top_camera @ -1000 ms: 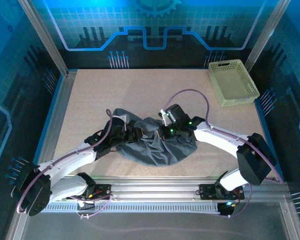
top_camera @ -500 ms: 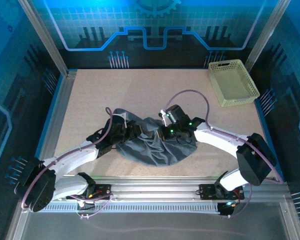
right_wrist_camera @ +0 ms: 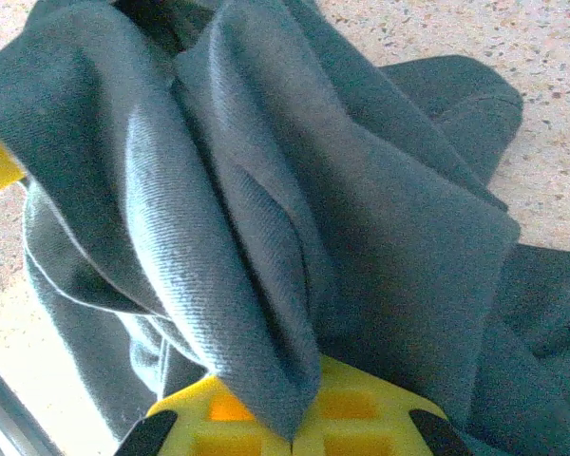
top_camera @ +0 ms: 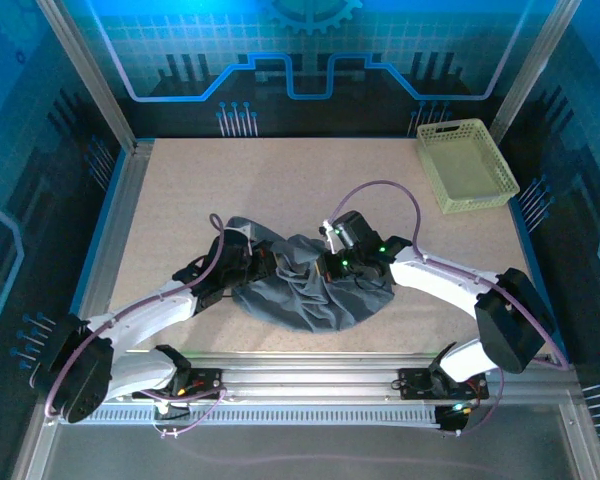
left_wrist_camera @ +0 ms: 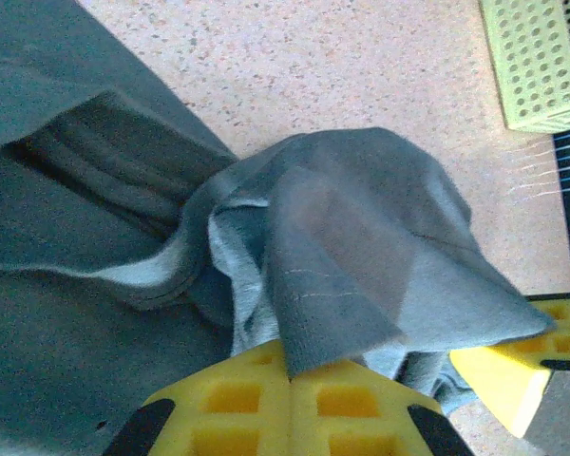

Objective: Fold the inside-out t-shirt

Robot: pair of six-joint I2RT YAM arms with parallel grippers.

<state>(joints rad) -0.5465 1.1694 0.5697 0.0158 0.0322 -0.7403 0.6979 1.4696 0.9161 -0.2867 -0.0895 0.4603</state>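
- Speckled beige table [top_camera: 280, 180] sat within a blue-lit enclosure; a pale green basket [top_camera: 467, 165] stood at its far right corner.
- Inside-out t-shirt [top_camera: 315, 295]: lay bunched, mid near edge.
- Left gripper [left_wrist_camera: 290, 366]: was clamped on a fabric fold.
- Right gripper [right_wrist_camera: 294, 427]: likewise pinched cloth.
- Step, as judged: spreading before folding; the next move called for drawing both grips apart.
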